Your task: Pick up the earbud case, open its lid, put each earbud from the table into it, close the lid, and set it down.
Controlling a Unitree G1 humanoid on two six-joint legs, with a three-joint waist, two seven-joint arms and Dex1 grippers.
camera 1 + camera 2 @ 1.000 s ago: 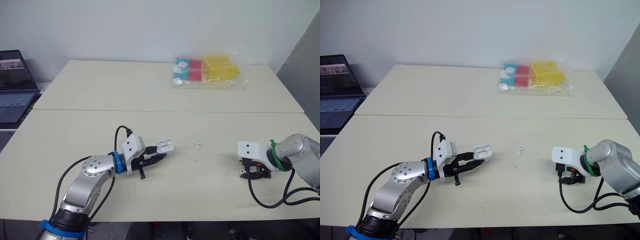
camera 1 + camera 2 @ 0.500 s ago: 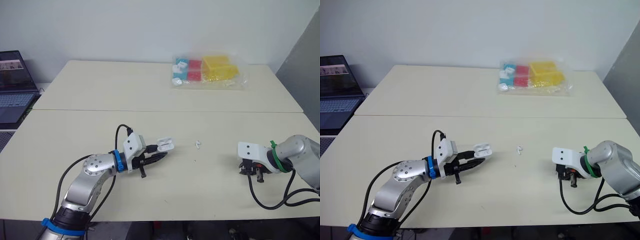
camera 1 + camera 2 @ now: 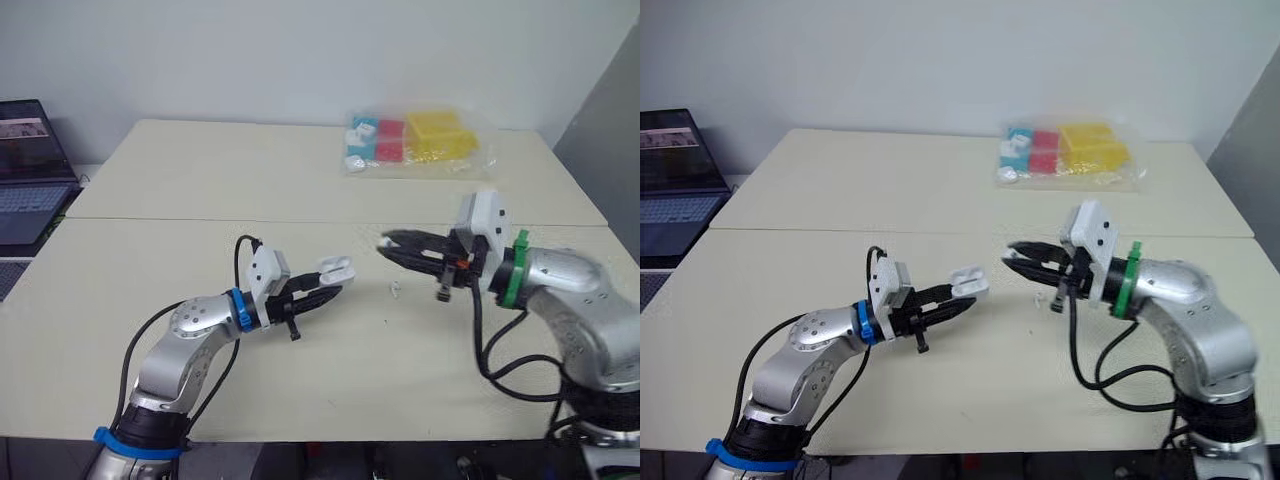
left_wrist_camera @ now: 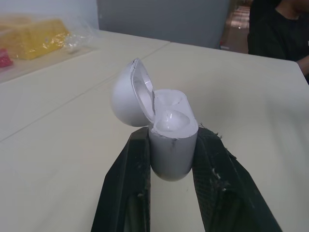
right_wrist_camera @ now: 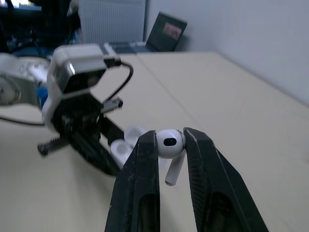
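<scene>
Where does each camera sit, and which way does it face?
Left eye view: on the head, looking forward and down over the table; both arms show, with left gripper and right gripper.
Right eye view: the head's other eye, same scene, both arms.
Left wrist view: on the left wrist, looking along its fingers at the open earbud case they clamp.
Right wrist view: on the right wrist, looking past the earbud it holds toward the left gripper.
Shared: the earbud case shows in all four.

Earbud case (image 3: 336, 267) in left gripper (image 4: 171, 145), opposite an earbud (image 5: 170, 144) in right gripper (image 3: 388, 245); another earbud (image 3: 397, 290), seemingly, on table (image 3: 200, 180) between them.
</scene>
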